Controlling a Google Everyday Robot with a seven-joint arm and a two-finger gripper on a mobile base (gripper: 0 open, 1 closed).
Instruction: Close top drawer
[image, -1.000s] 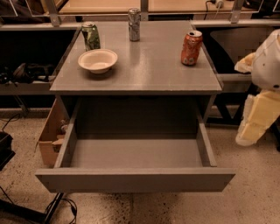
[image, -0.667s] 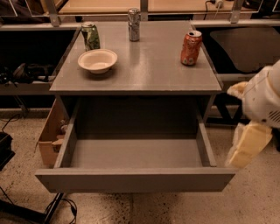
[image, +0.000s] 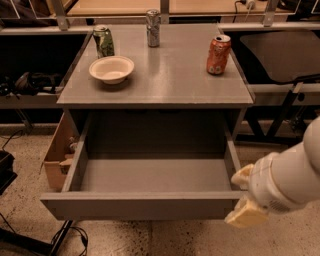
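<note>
The top drawer (image: 145, 205) of the grey cabinet stands pulled far out toward me, with a plain flat grey front and an empty shallow grey box inside (image: 155, 175). My white arm comes in from the lower right, and my gripper (image: 245, 202) sits at the drawer's front right corner, just by the end of the front panel. The lower drawers are hidden behind the open drawer.
On the cabinet top (image: 170, 75) stand a white bowl (image: 111, 68), a green can (image: 103, 41), a silver can (image: 153, 21) and an orange can (image: 218, 48). A cardboard box (image: 57, 155) sits left of the cabinet. Black cables (image: 65, 237) lie on the speckled floor.
My arm has moved down and leftward from beside the cabinet's right side to the drawer's front right corner. The drawer has not visibly moved.
</note>
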